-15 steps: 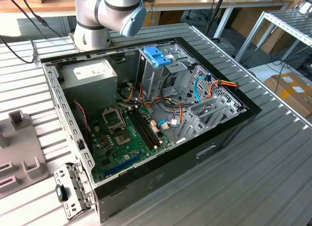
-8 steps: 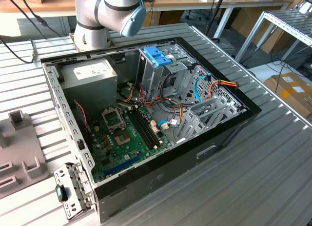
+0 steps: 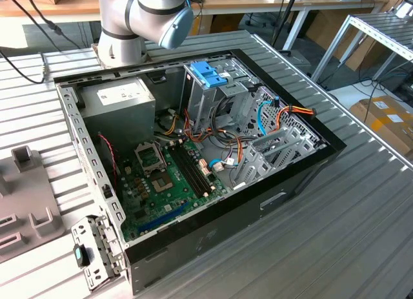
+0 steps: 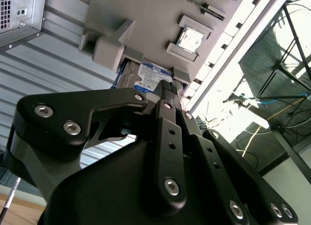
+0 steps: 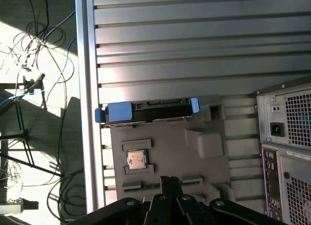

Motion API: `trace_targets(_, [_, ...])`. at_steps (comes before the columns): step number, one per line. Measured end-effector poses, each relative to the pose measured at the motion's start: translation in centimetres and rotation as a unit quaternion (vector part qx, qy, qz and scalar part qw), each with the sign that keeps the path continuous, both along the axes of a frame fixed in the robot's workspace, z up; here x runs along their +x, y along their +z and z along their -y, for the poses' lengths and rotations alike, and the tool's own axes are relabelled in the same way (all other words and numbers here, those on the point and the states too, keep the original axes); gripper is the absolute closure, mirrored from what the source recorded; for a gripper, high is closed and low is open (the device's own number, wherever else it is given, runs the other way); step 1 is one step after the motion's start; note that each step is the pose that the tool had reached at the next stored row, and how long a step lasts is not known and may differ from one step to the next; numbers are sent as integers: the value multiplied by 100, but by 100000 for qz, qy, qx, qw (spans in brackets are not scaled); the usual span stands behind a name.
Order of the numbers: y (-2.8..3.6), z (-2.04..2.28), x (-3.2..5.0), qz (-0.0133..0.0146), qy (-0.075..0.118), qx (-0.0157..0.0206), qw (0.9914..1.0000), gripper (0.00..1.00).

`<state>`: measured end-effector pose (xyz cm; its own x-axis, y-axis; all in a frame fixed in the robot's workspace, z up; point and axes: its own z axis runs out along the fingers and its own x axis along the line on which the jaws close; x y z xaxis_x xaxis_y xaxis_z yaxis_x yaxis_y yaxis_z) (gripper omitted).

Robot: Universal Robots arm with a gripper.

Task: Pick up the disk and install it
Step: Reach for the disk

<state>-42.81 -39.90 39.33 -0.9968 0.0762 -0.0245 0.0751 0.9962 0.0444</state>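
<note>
The disk (image 5: 150,112) stands on edge in a slot at the far end of a grey plastic fixture (image 5: 194,162), with blue rails at both ends. In the second wrist view its blue-and-white label (image 4: 146,73) peeks out from behind the fixture (image 4: 141,25). My gripper (image 5: 170,180) hovers over the near part of the fixture, apart from the disk, black fingers pressed together with nothing between them. In the second wrist view the gripper (image 4: 167,84) points toward the disk.
A processor chip (image 5: 136,158) sits in a pocket of the fixture. The open computer case (image 3: 193,150) lies on the slatted metal table (image 3: 335,234), with a light-blue latch (image 3: 210,73) and power supply (image 3: 122,99) inside. The table edge (image 5: 85,89) runs close beside the disk.
</note>
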Motion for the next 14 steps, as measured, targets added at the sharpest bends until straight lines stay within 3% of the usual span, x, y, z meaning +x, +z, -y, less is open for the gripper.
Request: trace_targets(14, [0,0,-44,0,-2,-1,100000,89])
